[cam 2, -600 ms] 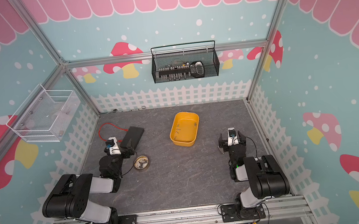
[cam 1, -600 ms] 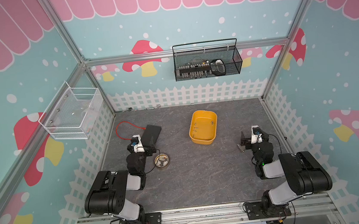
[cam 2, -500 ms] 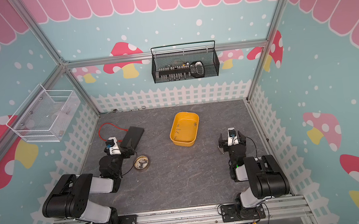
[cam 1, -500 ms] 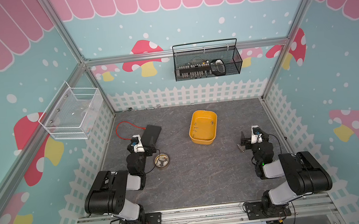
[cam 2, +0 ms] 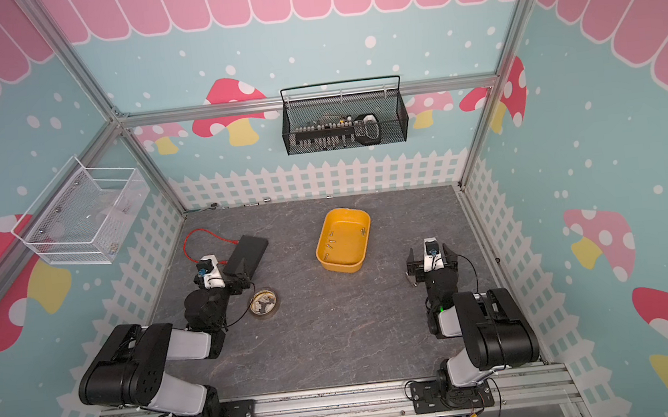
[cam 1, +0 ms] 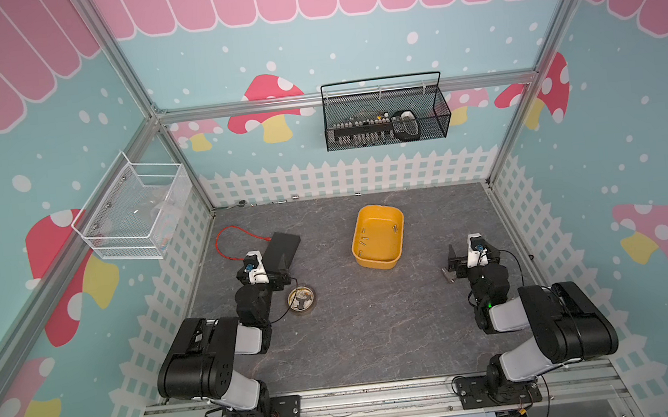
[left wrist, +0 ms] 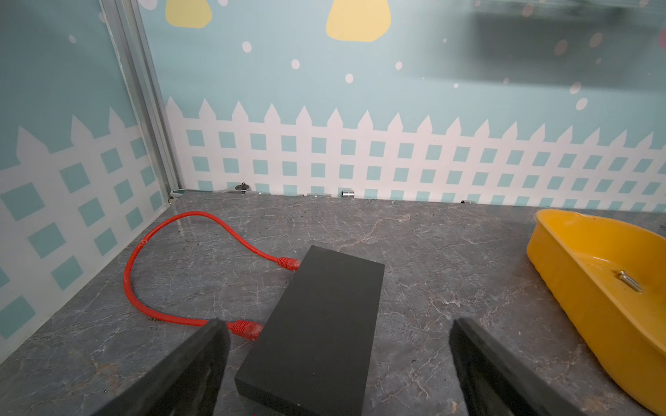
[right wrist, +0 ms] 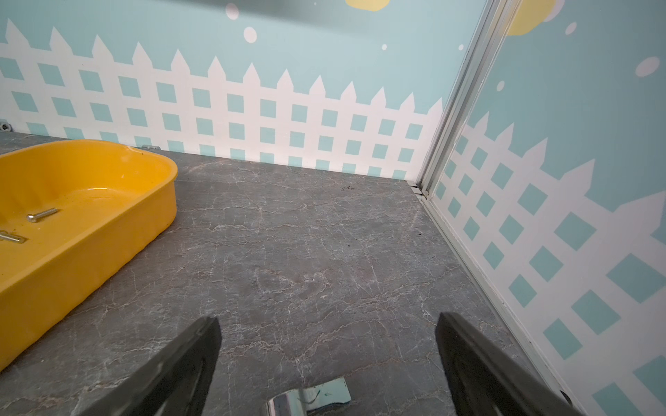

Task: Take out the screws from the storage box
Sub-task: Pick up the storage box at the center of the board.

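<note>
Left gripper is spread wide open with nothing in it, sitting low and looking over the near end of a black block. So nobody's grabbed anything yet, as far as I can tell.

Going across the table: a red patch cable loops off toward the left wall, and both its plugs end right at the block's edge. Just beside the left arm, on the inner side, there's a small round tin. I can't make out what's in it.

Next is the yellow storage box, roughly mid-table toward the back and a bit closer to the right arm. It's well apart from both grippers. All the screws look to be inside, lying flat on the floor. Four sit along one long side and a couple are up by the far corner of the other side. The walls are low, so I'd guess a straight top-down pinch works. Ones hugging the wall will be annoying though, and something that thin could easily skate away.

Then the right gripper, also wide open and empty, near the right wall with a shiny metal piece on the table just below it. My bet is this arm goes first, since it's nearer.
</note>
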